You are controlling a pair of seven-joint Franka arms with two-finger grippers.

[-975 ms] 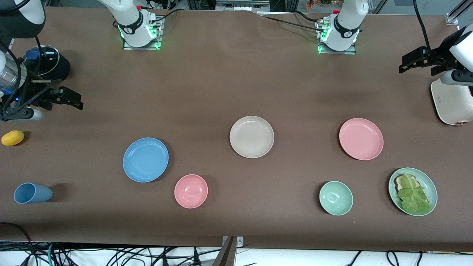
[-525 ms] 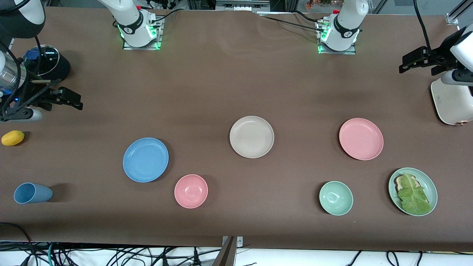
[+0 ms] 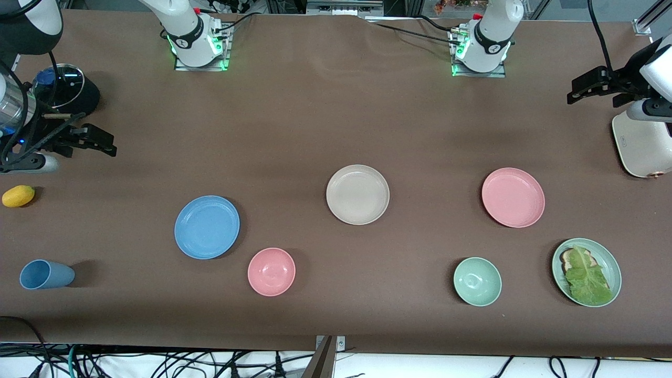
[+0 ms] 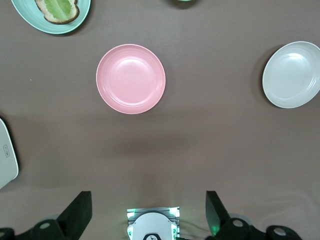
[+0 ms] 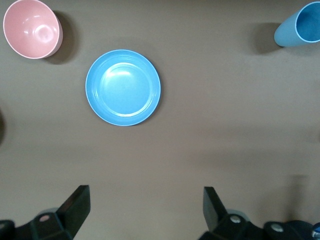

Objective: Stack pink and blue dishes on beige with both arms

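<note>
Brown matte tabletop carries every dish — none stacked. Right gripper hangs high over the right arm's end, fingers spread wide and empty. Blue plate lies toward that end, beige plate mid-table, pink plate toward the left arm's end — all well apart. Left gripper hovers near the cream toaster, its fingers likewise parted.

Brown table carries: beige plate at centre, blue plate and pink bowl toward 8 o'clock, pink plate at 3 o'clock, green bowl toward 5 o'clock.
</note>
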